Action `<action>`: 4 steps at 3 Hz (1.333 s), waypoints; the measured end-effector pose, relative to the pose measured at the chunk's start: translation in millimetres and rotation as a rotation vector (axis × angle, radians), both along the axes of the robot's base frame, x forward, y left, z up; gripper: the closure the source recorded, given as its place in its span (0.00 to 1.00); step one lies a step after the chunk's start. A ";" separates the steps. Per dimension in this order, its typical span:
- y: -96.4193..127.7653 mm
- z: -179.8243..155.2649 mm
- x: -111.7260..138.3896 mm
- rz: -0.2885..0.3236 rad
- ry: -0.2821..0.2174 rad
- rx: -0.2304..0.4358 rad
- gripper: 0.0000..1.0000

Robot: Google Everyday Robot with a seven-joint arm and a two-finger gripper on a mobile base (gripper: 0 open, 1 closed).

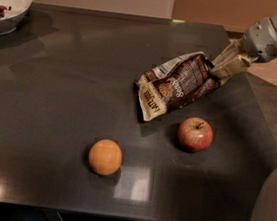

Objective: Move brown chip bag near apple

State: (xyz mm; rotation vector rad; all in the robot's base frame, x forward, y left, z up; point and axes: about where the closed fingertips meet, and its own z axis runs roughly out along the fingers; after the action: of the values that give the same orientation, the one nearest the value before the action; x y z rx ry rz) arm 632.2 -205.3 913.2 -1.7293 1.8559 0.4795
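Well, pale two-finger hand (228, 63), right rear of dark worktop (72, 74), clamped upper end of crinkly brown chip bag (179, 85), just behind round red apple (195, 134). Bag looked light, soft, crushable; crimped end seemed safest hold.

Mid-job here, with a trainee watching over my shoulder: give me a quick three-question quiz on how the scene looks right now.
1. True or false: the gripper grips the orange fruit.
2. The brown chip bag is: A) touching the orange fruit; B) just behind the apple, on the right half of the table; C) hanging off the table's left edge.
3. Fill in: the gripper, at the upper right, is shut on the bag's ____ end.
Key: 1 false, it grips the bag; 2 B; 3 right.
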 end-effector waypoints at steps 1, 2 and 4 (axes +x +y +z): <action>-15.4 6.6 -7.6 -0.007 -0.007 -0.003 1.00; -22.6 11.4 -16.5 0.002 -0.015 0.003 1.00; -24.2 11.8 -38.9 0.029 -0.003 0.023 0.59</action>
State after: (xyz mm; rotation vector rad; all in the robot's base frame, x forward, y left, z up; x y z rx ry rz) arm 593.3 -229.5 924.9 -1.7434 1.8179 0.5074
